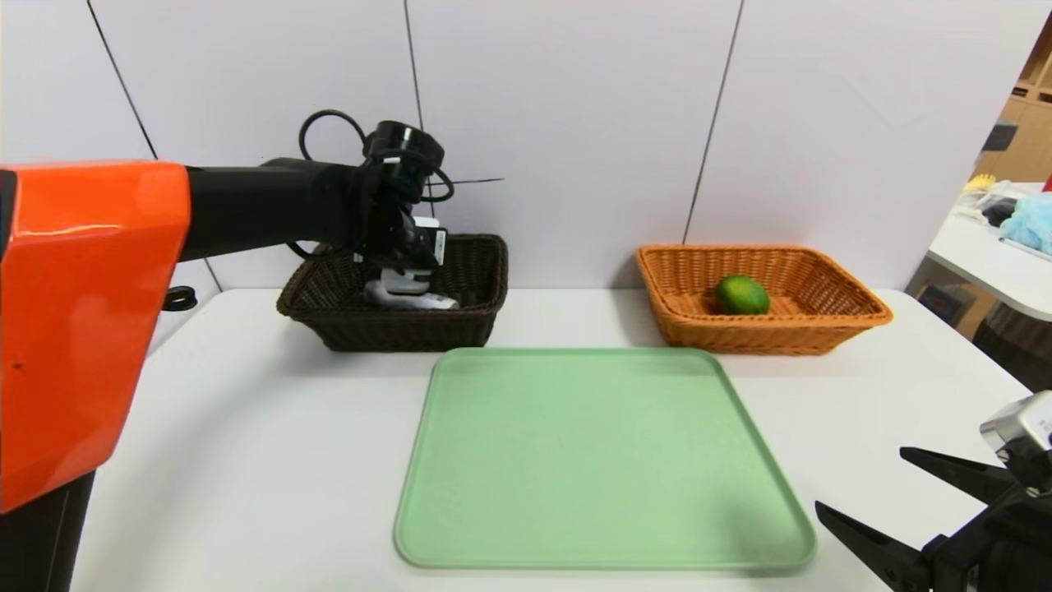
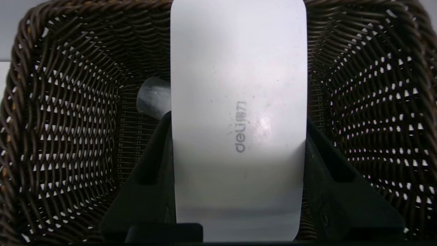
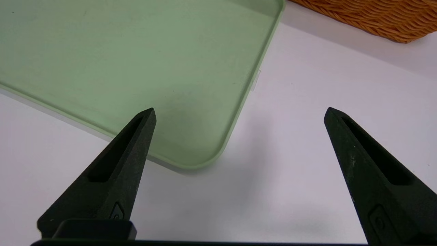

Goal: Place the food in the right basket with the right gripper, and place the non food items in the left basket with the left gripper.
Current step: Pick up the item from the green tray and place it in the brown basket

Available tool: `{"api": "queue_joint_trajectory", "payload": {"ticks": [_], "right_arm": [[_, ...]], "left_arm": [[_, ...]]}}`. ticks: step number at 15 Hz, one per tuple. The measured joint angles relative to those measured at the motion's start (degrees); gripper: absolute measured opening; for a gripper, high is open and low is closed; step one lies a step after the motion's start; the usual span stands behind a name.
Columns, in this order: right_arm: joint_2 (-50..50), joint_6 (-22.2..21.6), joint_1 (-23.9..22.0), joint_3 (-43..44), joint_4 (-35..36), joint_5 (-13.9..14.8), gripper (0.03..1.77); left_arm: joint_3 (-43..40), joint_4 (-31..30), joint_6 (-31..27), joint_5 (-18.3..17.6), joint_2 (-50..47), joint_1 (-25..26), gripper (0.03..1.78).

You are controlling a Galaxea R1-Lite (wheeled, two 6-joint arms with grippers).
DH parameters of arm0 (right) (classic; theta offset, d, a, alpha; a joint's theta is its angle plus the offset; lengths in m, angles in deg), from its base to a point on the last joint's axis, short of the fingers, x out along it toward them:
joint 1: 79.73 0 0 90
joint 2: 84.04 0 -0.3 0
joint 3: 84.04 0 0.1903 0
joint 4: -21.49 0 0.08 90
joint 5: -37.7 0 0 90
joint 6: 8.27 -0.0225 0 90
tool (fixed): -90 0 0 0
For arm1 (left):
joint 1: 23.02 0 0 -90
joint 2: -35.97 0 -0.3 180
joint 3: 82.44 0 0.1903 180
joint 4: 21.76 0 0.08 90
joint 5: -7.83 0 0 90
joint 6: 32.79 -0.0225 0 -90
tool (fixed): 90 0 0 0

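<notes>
The left hand, pinching the white case lengthwise, hangs inside the dark basket, directly above the bottle.

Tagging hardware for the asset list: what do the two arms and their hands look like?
Left arm: glossy orange shell, then a black forearm with looped black cables and a round black wrist cap. Left hand: black tapered fingers. Right hand: two matte black pointed fingers with slotted recesses, and a small silver camera box behind them.
</notes>
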Motion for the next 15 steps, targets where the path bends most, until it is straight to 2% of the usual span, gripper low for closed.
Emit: {"api": "queue_joint_trajectory", "payload": {"ticks": [2, 10, 15], "right_arm": [[-0.1, 0.0, 0.0, 0.0, 0.02, -0.02, 1.69], [-1.35, 0.04, 0.07, 0.35, -0.04, 0.02, 1.7], [-2.1, 0.78, 0.4, 0.61, 0.0, 0.16, 1.7]], "left_arm": [[0.0, -0.39, -0.05, -1.29, 1.43, 0.77, 1.03], [0.0, -1.84, -0.61, -2.21, 4.77, 2.36, 1.03], [0.0, -2.79, -0.74, -2.62, 5.07, 2.49, 1.34]]}}
